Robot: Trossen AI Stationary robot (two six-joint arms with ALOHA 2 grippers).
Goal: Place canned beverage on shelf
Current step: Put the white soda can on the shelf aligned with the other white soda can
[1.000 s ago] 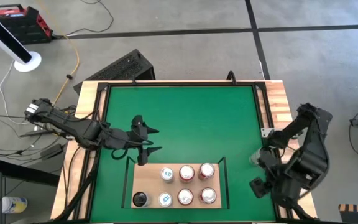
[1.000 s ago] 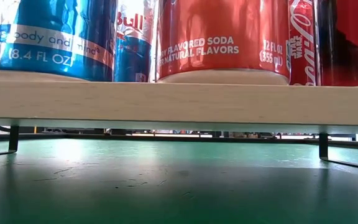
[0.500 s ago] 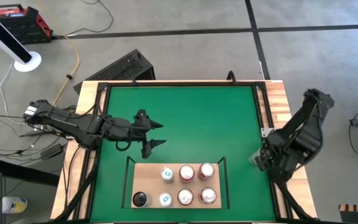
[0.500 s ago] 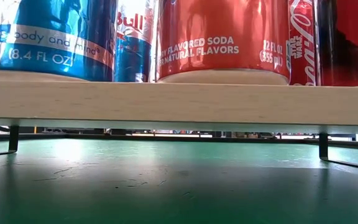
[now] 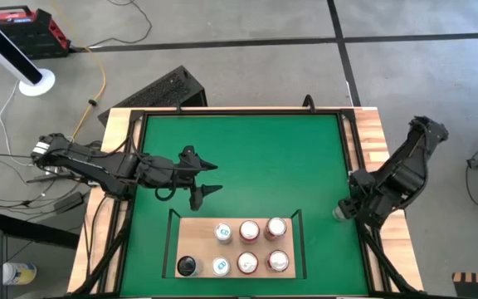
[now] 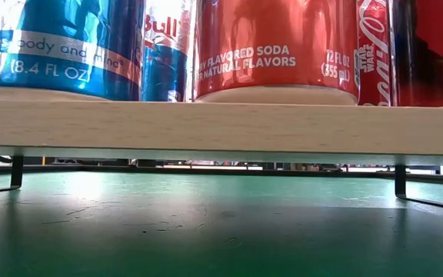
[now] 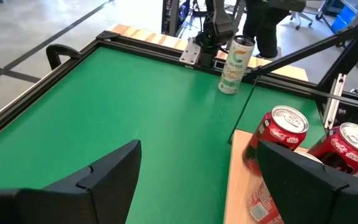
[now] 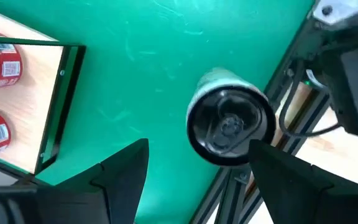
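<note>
The shelf (image 5: 237,247), a pale-wood board with thin black rails, stands on the green mat near its near edge and holds several red, blue and black cans (image 5: 250,229). Its front edge fills the low view (image 6: 221,127). A white-and-green can (image 5: 338,214) stands upright on the mat at the right rail; it also shows in the left wrist view (image 7: 232,65) and, top-on, in the right wrist view (image 8: 230,124). My right gripper (image 8: 197,152) is open above it, one finger on each side, not touching. My left gripper (image 5: 203,178) is open and empty beyond the shelf's far left corner.
Black rails and wooden slat borders (image 5: 372,141) frame the mat. Bare green mat (image 5: 256,158) lies between the shelf and the far edge. Red cans (image 7: 278,134) stand close to my left gripper's right finger. A person stands beyond the table's right side (image 7: 266,25).
My right arm has unfolded from the table's near right corner and its gripper has gone toward the far edge, coming over the white-and-green can. My left gripper has drawn a little away from the shelf toward the far edge, then kept still. The cans have not moved.
</note>
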